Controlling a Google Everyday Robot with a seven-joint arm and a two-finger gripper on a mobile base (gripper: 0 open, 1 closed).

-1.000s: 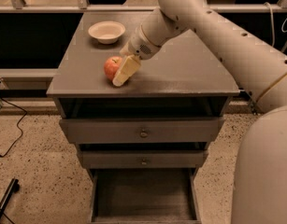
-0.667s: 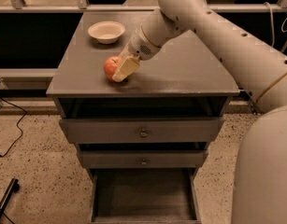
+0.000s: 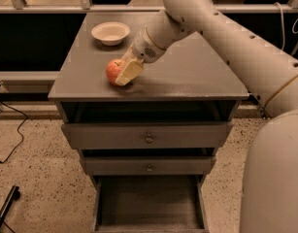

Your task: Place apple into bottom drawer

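Bottom drawer (image 3: 148, 203) stands pulled out, its dark floor showing, beneath two knobbed drawers (image 3: 148, 136). White bowl (image 3: 110, 28) sits toward 11 o'clock on the grey cabinet top (image 3: 197, 74); speckled floor (image 3: 37, 174) lies below. Apple (image 3: 113, 71) rests on the top toward 9 o'clock. The gripper (image 3: 129, 71) presses its 3 o'clock side; whether it grips, I cannot tell.
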